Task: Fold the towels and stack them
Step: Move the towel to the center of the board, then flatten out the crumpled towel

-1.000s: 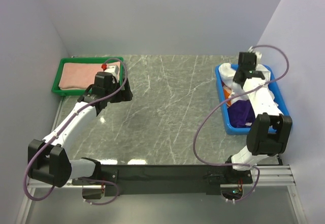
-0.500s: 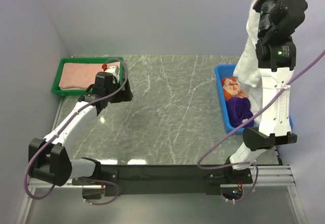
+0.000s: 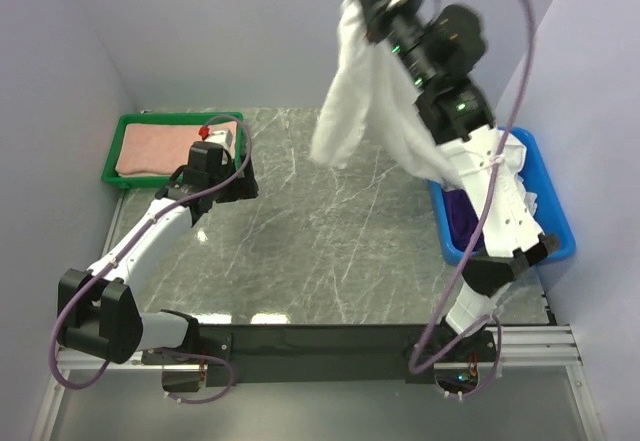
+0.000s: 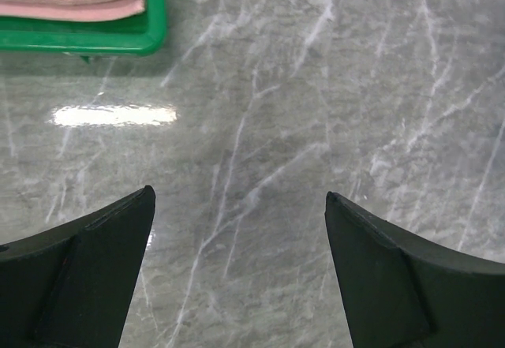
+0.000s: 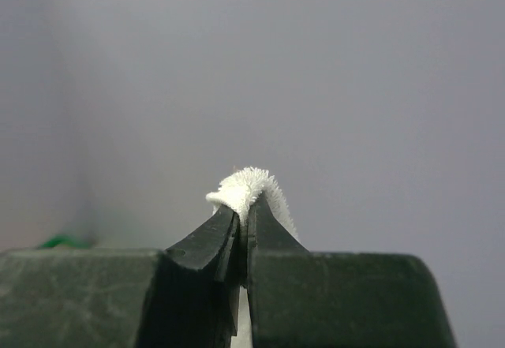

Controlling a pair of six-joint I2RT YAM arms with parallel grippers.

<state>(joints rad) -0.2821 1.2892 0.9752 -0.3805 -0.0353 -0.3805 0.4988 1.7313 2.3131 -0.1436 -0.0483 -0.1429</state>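
Grey marble table [image 3: 330, 231] below, the right hand [image 5: 243, 210] pinches a white towel [image 3: 360, 111] by a thin tuft, dangling high; it could slip loose. Left hand [image 4: 239, 194] spread, empty.

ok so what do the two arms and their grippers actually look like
The left arm and right arm both have white links with chunky black joint housings, and a thin purple cable loops loosely along each. The left gripper and right gripper have matte black wedge-shaped fingers.
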